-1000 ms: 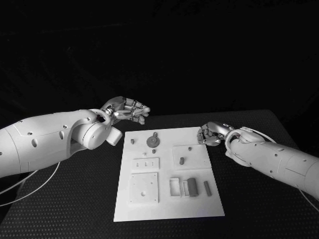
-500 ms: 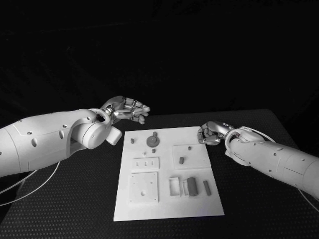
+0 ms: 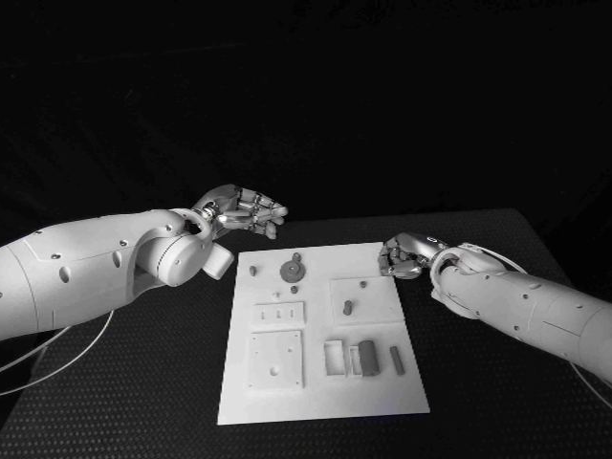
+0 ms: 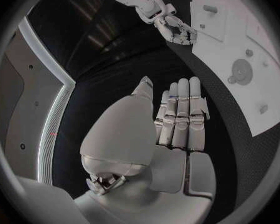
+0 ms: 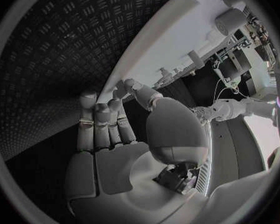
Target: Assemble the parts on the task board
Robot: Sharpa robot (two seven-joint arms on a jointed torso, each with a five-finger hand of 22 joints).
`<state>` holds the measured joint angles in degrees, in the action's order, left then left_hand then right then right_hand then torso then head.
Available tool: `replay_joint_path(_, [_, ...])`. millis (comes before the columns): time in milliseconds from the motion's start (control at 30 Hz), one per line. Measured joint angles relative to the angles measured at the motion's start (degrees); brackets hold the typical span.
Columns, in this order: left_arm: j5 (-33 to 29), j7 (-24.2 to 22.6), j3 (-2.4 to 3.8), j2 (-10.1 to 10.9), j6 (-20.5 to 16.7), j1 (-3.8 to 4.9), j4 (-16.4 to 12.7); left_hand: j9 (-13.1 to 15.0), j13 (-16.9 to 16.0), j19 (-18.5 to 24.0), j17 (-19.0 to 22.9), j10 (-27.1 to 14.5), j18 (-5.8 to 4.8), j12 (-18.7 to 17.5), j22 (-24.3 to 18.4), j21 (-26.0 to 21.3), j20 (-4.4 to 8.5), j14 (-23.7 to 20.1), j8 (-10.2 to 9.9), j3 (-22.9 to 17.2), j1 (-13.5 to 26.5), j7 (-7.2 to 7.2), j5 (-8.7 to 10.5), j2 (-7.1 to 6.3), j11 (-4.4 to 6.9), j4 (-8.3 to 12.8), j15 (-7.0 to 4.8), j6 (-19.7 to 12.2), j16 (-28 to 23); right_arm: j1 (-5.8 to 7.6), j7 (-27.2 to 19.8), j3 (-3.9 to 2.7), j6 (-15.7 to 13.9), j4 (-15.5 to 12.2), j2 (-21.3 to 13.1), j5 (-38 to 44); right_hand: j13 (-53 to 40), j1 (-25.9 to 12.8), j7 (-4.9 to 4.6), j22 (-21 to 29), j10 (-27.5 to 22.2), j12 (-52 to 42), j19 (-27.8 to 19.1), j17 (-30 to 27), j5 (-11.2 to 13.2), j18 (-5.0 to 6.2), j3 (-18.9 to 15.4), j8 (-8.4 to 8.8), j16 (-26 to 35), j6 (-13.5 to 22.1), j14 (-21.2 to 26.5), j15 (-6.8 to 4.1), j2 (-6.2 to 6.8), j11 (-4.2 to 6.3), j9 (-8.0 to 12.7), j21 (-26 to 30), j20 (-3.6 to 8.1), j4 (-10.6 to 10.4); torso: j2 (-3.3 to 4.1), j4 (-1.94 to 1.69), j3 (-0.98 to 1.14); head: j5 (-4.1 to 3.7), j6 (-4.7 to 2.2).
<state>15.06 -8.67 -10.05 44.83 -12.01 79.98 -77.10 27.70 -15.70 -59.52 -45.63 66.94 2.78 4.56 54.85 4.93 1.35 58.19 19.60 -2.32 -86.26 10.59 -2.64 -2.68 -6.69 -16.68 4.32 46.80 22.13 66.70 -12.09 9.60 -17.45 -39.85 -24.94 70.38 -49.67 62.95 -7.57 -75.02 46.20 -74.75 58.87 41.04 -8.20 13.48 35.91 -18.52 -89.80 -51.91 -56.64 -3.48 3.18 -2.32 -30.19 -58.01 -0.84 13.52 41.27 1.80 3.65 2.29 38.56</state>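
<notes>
in the head view, the task board (image 3: 327, 330) is seen lying flat in the middle of the table (image 3: 113, 382), its long axis running away from the robot, with small grey parts (image 3: 368, 358) lying on it. the right hand (image 3: 405, 256) is held at the board's far right corner, fingers curled in, nothing seen in them; it is judged the nearer hand. the left hand (image 3: 244, 210) is held beyond the board's far left corner, fingers bent and apart, nothing held. in the left wrist view, the left hand (image 4: 177, 119) is shown with straight fingers (image 4: 180, 109) side by side, the board (image 4: 239, 45) lying to their side. in the right wrist view, the right hand (image 5: 112, 134) is shown with fingers together and nothing gripped, the board (image 5: 190, 30) just past the fingertips.
</notes>
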Motion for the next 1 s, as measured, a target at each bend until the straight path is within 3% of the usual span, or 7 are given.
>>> replay_joint_path(267, [0.6,0.3,0.02,0.1,0.9,0.0,0.0,0.4,-0.9,-1.7,-1.3,2.9,0.31,0.9,1.2,0.4,0.91,2.1,1.0,0.0,-0.6,-1.6,0.0,1.47,1.28,0.0,-0.94,3.2,0.7,-0.01,0.7,0.01,-1.0,-0.4,-0.1,-0.4,0.5,-0.4,1.4,0.0,1.3,0.0,1.0,0.0,0.2,0.42,-0.1,-0.69,0.0,-1.4,-1.3,-1.28,-1.03,1.29,-0.1,-0.1,0.82,0.1,0.01,0.01,0.01,-0.07,0.01])
replay_joint_path(433, [0.8,0.6,0.03,0.2,1.0,0.0,0.0,0.4,-1.1,-1.8,-1.9,3.5,0.31,0.9,1.7,0.4,1.03,2.1,1.1,0.2,-0.3,-1.91,0.0,1.73,1.47,0.2,-0.94,4.2,0.7,0.06,1.1,0.01,-2.0,-1.3,-0.4,-0.9,0.6,-0.3,1.55,0.0,1.8,0.0,1.0,0.0,-0.1,0.42,-0.2,-0.69,0.0,-1.6,-1.5,-1.51,-1.5,1.4,0.0,-0.1,0.83,0.2,0.01,0.01,0.01,-0.08,-0.08])
replay_joint_path(567, [0.8,1.1,0.05,0.2,0.9,0.02,0.0,0.3,-1.1,-1.9,-2.1,3.5,0.28,0.9,1.8,0.4,1.11,2.1,1.1,0.3,-0.3,-1.91,0.0,1.73,1.48,0.0,-0.94,4.2,0.7,0.97,1.6,0.01,-2.7,-2.9,-0.7,-1.0,0.6,-0.1,1.56,0.0,1.8,0.0,1.3,0.0,-0.1,0.42,0.0,-0.69,0.0,-1.6,-1.5,-1.52,-1.82,1.4,0.0,-0.1,1.02,0.3,0.01,0.02,0.03,-0.03,-0.31])
replay_joint_path(733, [1.8,2.8,0.06,0.0,0.9,0.02,0.1,0.0,-1.2,-1.9,-2.5,3.9,0.26,0.9,2.2,0.4,1.11,2.1,0.7,1.0,0.0,-1.74,0.0,2.02,1.6,0.0,-0.94,4.3,0.7,2.81,3.4,-0.06,-3.7,-7.3,-1.5,-0.3,0.6,0.0,1.56,0.0,1.8,0.0,1.3,0.0,-0.1,0.42,0.1,-0.69,0.2,-1.6,-1.5,-1.52,-2.05,1.4,0.0,-0.1,0.95,0.6,-0.06,0.06,0.02,0.0,-0.73])
replay_joint_path(1000, [5.9,8.3,0.0,-1.9,1.1,-0.01,0.9,-0.7,-2.1,-3.8,-4.9,7.0,0.16,0.9,4.1,1.3,2.14,3.9,0.1,2.3,4.2,-2.26,0.0,2.07,2.78,-0.1,-2.32,5.7,2.5,4.67,8.6,-0.1,-3.9,-15.5,-3.2,3.4,0.7,0.0,1.56,0.0,2.2,0.0,1.6,0.0,-0.1,0.42,0.2,-0.69,0.2,-1.6,-1.9,-1.53,-2.05,1.4,0.0,-0.1,1.14,0.7,-1.02,0.6,-0.2,0.32,-1.24])
